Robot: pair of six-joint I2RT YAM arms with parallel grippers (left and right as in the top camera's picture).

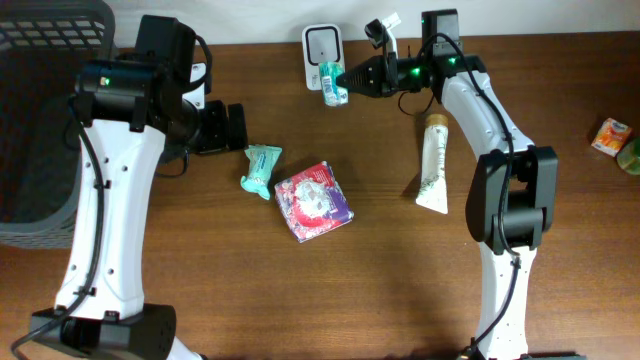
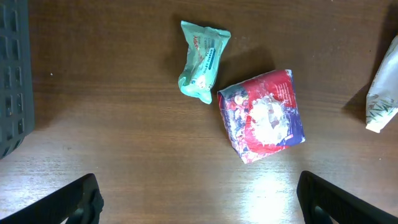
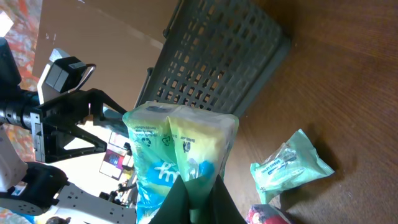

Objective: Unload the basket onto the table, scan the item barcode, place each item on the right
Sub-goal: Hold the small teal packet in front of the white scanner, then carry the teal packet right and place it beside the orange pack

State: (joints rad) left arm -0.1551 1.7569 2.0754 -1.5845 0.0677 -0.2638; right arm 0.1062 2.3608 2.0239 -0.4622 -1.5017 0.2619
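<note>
Dark wood-grain tabletop (image 1: 380, 290) fills your overhead view, with pale wall along the far edge. At your far left sits a charcoal plastic basket (image 1: 40, 120), its walls a lattice of slots.

Near the middle lies a puffy, squarish red-and-purple packet (image 1: 313, 200) of glossy film with a white picture on its face. You cannot read its print. To its right a soft white tube (image 1: 434, 165) lies lengthways, with a beige cap at the far end and a faint green sprig on the body. Just left of the packet is a crinkled mint pouch (image 1: 262, 168) with a darker teal label, its lettering too small to make out.

Your left claw (image 1: 236, 127) hangs above the tabletop with its fingers (image 2: 81, 202) spread wide and nothing between them.

Your right claw (image 1: 345, 78) is clamped on a green-and-blue packet (image 3: 180, 162) of thin, creased film. It bears a recycling mark and white letters on blue that stay illegible. It is held right at the front of the small white scanner (image 1: 322, 48) at the far edge.

An orange carton (image 1: 611, 135) sits at the far right.
</note>
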